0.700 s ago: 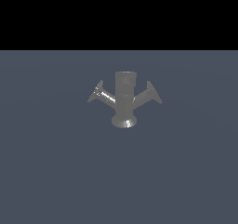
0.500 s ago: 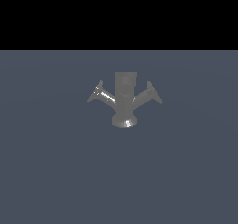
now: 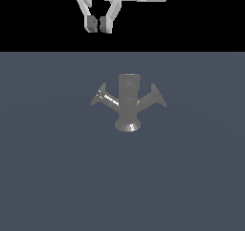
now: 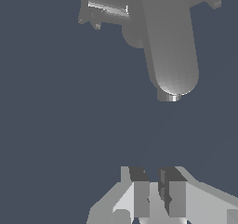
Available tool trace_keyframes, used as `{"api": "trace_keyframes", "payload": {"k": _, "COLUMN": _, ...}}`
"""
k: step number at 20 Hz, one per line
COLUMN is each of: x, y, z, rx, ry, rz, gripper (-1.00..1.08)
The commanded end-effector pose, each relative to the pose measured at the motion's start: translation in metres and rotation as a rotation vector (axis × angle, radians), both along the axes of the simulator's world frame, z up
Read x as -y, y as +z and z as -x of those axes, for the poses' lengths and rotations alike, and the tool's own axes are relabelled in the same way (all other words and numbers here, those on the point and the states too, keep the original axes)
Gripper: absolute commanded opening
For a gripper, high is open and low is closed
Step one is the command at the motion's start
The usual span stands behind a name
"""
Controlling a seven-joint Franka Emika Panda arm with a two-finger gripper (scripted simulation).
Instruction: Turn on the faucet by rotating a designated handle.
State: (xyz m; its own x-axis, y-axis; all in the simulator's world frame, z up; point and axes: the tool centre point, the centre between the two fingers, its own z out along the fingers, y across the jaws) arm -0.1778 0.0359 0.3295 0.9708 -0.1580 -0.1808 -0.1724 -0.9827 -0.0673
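Above the faucet (image 3: 128, 105), the gripper (image 3: 98, 24) hangs partly cropped.

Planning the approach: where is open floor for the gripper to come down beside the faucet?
Bare floor rings the faucet. It's tight only in the notches between body and handle and the other arm. The gripper hangs above.

No legible text, label, brand, number or sign found in either view. Faucet (image 3: 128, 105), gripper (image 3: 98, 24) and floor (image 3: 48, 177) surfaces are plain and unmarked.
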Motion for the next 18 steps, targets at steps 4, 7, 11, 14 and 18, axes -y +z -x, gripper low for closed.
{"api": "trace_keyframes", "payload": {"k": 4, "x": -0.006, "y": -0.049, "z": -0.041, "rx": 0.006, "ry": -0.136, "rz": 0.011, "gripper": -0.26}}
{"api": "trace_keyframes", "payload": {"k": 7, "x": -0.011, "y": -0.071, "z": -0.08, "rx": 0.063, "ry": -0.092, "rz": 0.078, "gripper": -0.13}}
{"api": "trace_keyframes", "payload": {"k": 11, "x": -0.017, "y": -0.098, "z": -0.109, "rx": 0.11, "ry": -0.067, "rz": 0.14, "gripper": -0.22}}
{"api": "trace_keyframes", "payload": {"k": 14, "x": -0.033, "y": -0.142, "z": -0.12, "rx": 0.117, "ry": 0.071, "rz": 0.153, "gripper": 0.46}}
{"api": "trace_keyframes", "payload": {"k": 18, "x": -0.039, "y": -0.145, "z": -0.145, "rx": 0.127, "ry": 0.093, "rz": 0.232, "gripper": -0.65}}
